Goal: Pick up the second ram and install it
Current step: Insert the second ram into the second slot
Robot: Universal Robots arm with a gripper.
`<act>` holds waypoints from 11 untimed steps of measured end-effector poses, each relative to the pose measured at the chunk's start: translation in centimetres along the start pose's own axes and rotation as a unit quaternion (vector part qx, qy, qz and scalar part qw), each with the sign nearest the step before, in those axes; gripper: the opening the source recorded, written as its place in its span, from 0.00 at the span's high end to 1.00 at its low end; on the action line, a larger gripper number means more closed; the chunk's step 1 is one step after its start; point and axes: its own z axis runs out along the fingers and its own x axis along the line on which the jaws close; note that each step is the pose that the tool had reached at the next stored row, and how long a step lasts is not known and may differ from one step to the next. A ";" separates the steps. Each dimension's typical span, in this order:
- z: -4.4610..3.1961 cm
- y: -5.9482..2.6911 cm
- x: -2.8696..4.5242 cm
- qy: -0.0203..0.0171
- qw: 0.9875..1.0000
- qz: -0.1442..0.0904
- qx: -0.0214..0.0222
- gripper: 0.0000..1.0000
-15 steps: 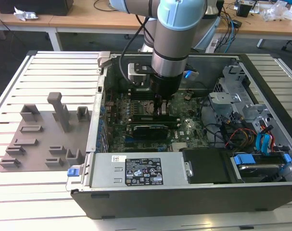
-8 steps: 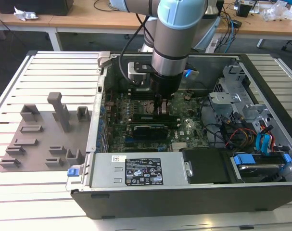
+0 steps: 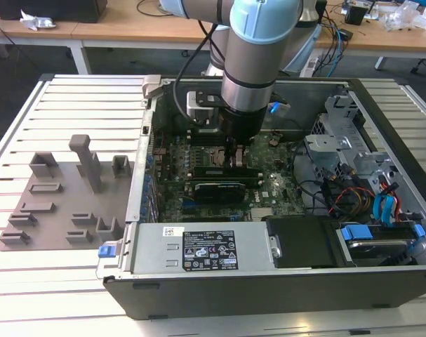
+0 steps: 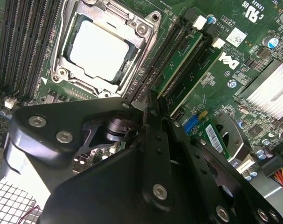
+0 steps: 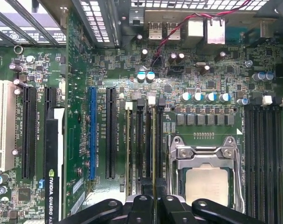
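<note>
In the exterior view my gripper [image 3: 234,160] reaches down into the open computer case, just in front of the CPU socket [image 3: 209,156]. The second ram [image 4: 181,58] is a thin green stick standing on edge in a memory slot with a white latch. It is seen edge-on as the second ram [image 5: 153,144] in the first wrist view. My gripper [image 4: 152,101] is shut on its upper edge about halfway along, and the black fingers [image 5: 142,205] close on the stick from both sides. Another green stick [image 4: 203,70] sits two slots over.
The CPU socket [image 4: 101,49] lies beside the slots, with more empty black slots [image 5: 260,154] past it. A graphics card [image 3: 216,189] lies nearer the case front. Drive cages and cables [image 3: 370,189] fill the exterior view's right. A grey tray [image 3: 58,210] with blocks lies outside the case.
</note>
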 end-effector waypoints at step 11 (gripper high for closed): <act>0.51 -0.02 0.02 0.000 1.000 0.000 0.000 0.87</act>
